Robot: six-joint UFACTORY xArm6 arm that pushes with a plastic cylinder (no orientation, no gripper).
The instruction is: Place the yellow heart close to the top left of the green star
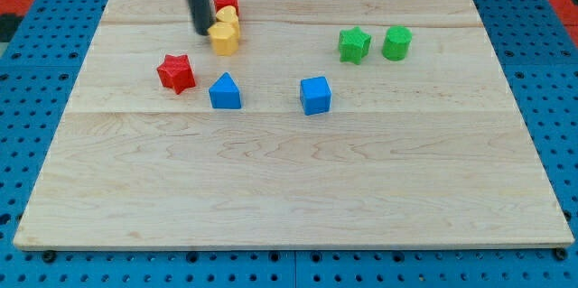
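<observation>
A yellow heart [225, 39] lies near the board's upper left, with another yellow block [228, 17] just below it and a red block [225, 1] just above it. My tip [204, 29] comes down from the view's top and stands against the left side of the yellow heart. The green star [354, 44] sits far to the right of the heart, in the upper right part of the board.
A green cylinder-like block [396, 42] sits just right of the green star. A red star [176, 73], a blue triangular block [225, 92] and a blue cube [315, 95] lie in a row below. The wooden board [289, 189] rests on a blue pegboard.
</observation>
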